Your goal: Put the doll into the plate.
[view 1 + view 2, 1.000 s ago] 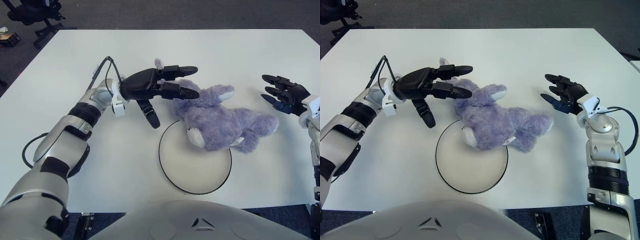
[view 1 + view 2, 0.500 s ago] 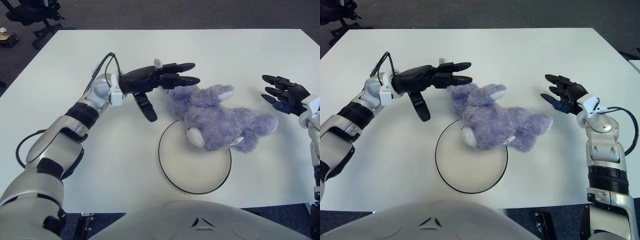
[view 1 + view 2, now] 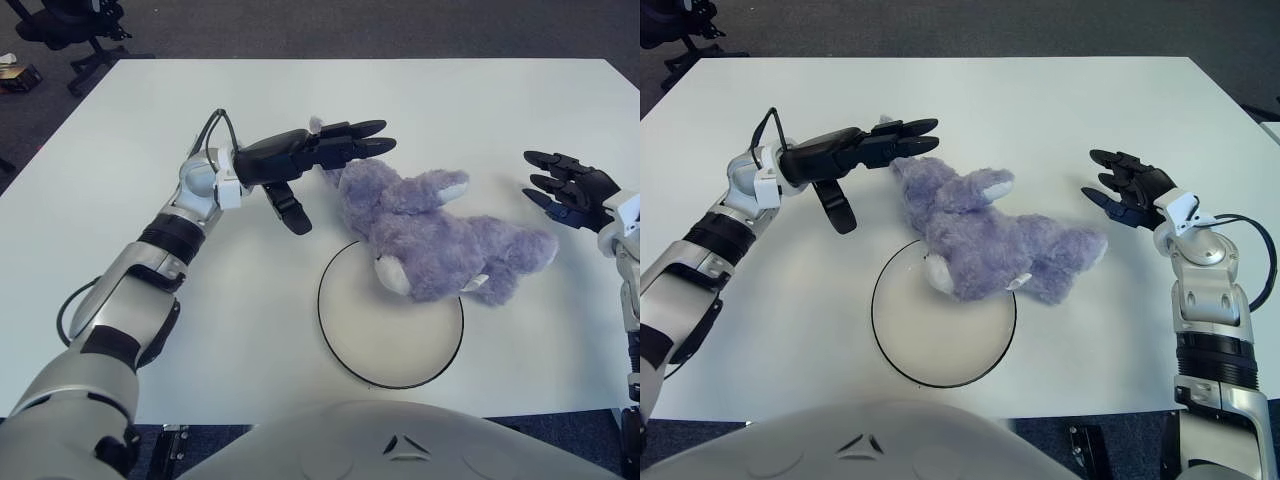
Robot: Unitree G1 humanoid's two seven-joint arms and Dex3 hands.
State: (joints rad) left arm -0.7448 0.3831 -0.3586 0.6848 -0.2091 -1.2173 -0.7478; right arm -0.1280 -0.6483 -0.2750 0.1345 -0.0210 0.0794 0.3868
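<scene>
The purple doll (image 3: 435,240) lies on the white counter (image 3: 450,100), long ways from 10 o'clock to 4 o'clock. Only its near side hangs over the plate (image 3: 390,335) rim at 12 o'clock. The left hand (image 3: 315,160) is at the doll's 10 o'clock end, fingers spread, holding nothing. It is higher. The right hand (image 3: 565,190) waits open at 3 o'clock, apart.
</scene>
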